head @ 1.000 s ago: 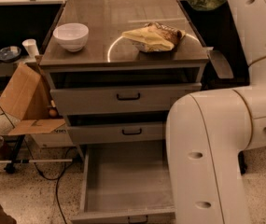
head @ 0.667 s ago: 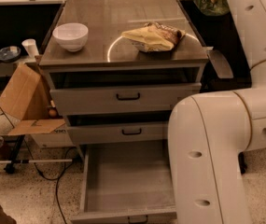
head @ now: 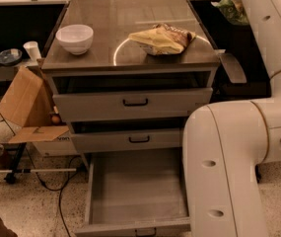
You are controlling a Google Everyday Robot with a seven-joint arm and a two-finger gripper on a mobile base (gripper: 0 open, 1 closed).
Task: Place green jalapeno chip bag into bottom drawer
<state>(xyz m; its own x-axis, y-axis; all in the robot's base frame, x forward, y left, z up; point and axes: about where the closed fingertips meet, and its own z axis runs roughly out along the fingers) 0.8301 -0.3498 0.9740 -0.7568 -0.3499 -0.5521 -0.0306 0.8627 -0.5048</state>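
The green jalapeno chip bag (head: 230,8) shows at the top right, beside the cabinet's right edge and above the floor, partly covered by my white arm (head: 273,28). My gripper is hidden behind that arm link, so what holds the bag does not show. The bottom drawer (head: 137,194) is pulled out wide below the two upper drawers, and its flat grey interior has nothing in it. My arm's lower link (head: 224,177) overlaps the drawer's right side.
On the cabinet top (head: 130,19) lie a tan-yellow chip bag (head: 162,38) and a white bowl (head: 74,37). The top drawer (head: 135,102) and middle drawer (head: 137,139) stand slightly ajar. A cardboard box (head: 24,105) and cables sit on the floor at the left.
The green bag has shifted slightly right and down along the arm at the top right. The cabinet and drawers have not moved.
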